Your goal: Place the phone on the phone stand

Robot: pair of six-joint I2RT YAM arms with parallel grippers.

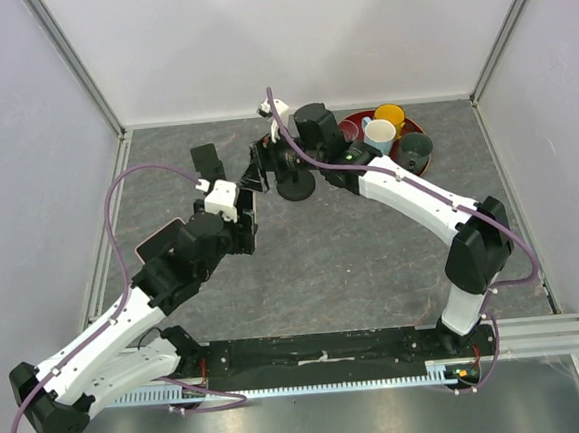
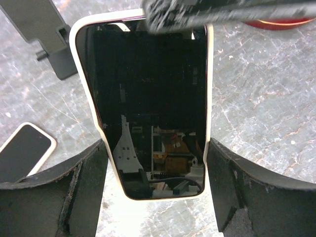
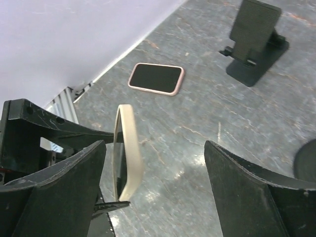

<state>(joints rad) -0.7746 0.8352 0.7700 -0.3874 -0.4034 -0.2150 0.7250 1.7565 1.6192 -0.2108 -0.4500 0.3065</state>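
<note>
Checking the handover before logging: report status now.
Left gripper shut on phone. Right gripper open around its top end. Phone stand empty. Spare phone lying flat, not blocking.

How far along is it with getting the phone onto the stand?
Done: the white-cased phone is up off the table, clamped in the left tool. In hand: the right tool stands open around its edge. Left: the phone stand is empty, so the placing remains.

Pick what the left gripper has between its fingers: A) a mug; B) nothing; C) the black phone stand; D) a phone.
D: in the left wrist view the left gripper pinches a white-cased phone by its two long edges.
</note>
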